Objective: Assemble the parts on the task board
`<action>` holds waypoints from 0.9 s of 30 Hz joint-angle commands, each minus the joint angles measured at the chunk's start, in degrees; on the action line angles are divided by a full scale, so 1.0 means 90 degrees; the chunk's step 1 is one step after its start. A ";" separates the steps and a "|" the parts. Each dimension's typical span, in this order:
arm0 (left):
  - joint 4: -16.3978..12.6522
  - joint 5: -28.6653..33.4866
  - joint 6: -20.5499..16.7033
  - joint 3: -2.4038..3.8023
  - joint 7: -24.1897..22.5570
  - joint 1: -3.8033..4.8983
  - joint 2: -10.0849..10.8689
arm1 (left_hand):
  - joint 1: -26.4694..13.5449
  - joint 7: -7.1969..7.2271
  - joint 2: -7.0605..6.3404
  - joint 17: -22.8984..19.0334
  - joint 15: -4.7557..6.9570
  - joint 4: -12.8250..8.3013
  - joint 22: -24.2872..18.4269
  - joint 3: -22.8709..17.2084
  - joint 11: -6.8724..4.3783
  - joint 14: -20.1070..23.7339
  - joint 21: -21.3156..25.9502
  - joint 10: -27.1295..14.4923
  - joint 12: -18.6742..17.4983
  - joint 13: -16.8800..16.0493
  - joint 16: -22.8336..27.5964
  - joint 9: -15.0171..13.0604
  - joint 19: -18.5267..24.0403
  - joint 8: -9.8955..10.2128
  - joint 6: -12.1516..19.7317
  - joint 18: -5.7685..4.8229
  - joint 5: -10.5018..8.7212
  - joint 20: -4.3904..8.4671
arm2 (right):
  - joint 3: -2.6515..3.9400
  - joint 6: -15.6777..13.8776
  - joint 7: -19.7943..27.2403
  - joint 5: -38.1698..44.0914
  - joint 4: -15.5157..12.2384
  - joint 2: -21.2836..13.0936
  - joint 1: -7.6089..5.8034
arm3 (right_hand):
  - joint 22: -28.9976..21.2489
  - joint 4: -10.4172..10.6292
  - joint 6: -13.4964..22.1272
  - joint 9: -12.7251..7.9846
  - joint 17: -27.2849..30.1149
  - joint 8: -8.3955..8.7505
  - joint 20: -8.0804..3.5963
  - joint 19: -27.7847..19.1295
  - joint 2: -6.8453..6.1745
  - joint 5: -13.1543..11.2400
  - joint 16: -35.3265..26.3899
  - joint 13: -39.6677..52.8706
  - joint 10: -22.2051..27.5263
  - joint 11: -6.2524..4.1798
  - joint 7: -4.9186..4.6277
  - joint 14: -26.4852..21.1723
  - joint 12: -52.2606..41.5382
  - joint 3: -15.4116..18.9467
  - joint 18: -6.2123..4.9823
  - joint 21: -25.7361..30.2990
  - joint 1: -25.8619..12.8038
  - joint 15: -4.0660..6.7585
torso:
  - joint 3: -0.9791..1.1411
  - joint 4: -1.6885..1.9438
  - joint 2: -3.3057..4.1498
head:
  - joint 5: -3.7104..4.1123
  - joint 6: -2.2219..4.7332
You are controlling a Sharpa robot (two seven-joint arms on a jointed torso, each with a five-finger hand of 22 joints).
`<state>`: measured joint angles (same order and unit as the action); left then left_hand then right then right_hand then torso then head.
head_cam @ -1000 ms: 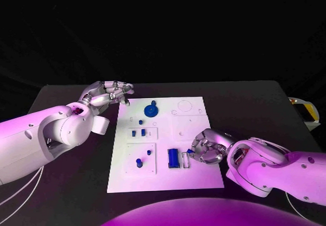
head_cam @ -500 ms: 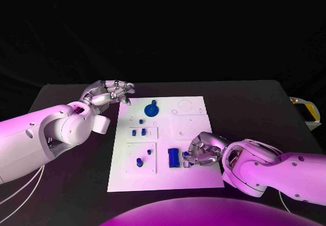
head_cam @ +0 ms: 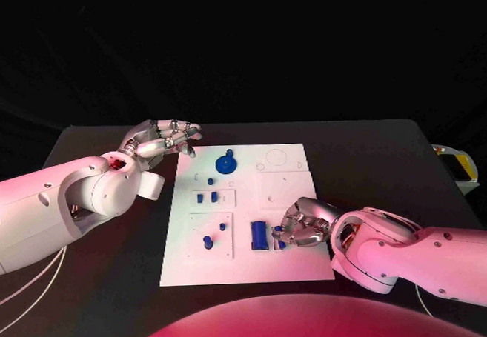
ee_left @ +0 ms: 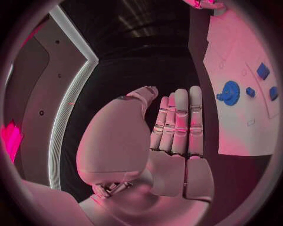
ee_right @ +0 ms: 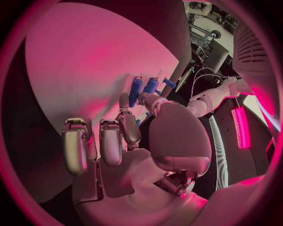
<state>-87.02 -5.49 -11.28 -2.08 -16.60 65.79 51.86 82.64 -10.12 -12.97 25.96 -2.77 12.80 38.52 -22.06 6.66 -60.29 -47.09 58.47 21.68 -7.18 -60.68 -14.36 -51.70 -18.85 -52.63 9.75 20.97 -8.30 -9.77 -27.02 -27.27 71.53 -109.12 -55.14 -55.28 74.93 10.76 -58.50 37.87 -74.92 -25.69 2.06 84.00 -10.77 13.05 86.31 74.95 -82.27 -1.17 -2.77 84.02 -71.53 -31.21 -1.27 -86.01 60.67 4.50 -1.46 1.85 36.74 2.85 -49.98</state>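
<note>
Right silver hand [head_cam: 305, 226] pinches a small blue part [head_cam: 279, 243] beside the blue rectangular block [head_cam: 259, 235] on the white task board [head_cam: 290, 267]; left silver hand [head_cam: 162, 138] hovers empty, fingers apart, near the blue round gear [head_cam: 225, 165].

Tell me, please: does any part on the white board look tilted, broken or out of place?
Nothing stands out. The white rectangular task board lies flat on the black table, and the small blue parts look whole.
</note>
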 commanded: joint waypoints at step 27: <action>-0.0009 0.0026 0.0084 0.0004 -0.0036 0.0003 -0.0005 | 0.0027 -0.0011 0.0020 -0.0011 -0.0003 0.0030 -0.0013 0.0032 0.0008 0.0060 0.0056 -0.0085 0.0037 -0.0009 -0.0019 0.0007 -0.0007 0.0038 0.0058 0.0077 -0.0009 -0.0027 | -0.0003 0.0090 0.0253 0.0124 -0.0070 -0.0135 0.0002 | 0.1537 0.0469 -0.0024 -0.0062 -0.0720 0.0026 -0.0045 0.0471 -0.0107 -0.0166 0.0009 0.0282 -0.0024 -0.0002 -0.0022 0.0481 0.0023 0.1139 0.0037 0.0022 0.0044 0.0021 | 0.0005 0.0003 0.0001 | -0.0005 0.0021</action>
<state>-87.00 -5.49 -11.25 -2.08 -16.54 65.79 51.89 82.64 -10.33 -12.97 25.91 -2.77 12.97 38.47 -21.89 6.66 -60.30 -46.87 58.05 21.68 -7.21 -60.68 -14.36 -51.70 -18.85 -52.42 9.76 20.97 -8.30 -9.78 -26.84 -26.54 72.02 -109.57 -56.12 -55.24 74.91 14.95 -58.77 37.32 -74.91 -25.35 2.06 84.00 -11.77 11.61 86.31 74.93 -82.27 -1.16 -2.64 84.02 -71.64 -21.18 -1.27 -85.98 60.54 4.50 -1.42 1.87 36.75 2.81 -49.85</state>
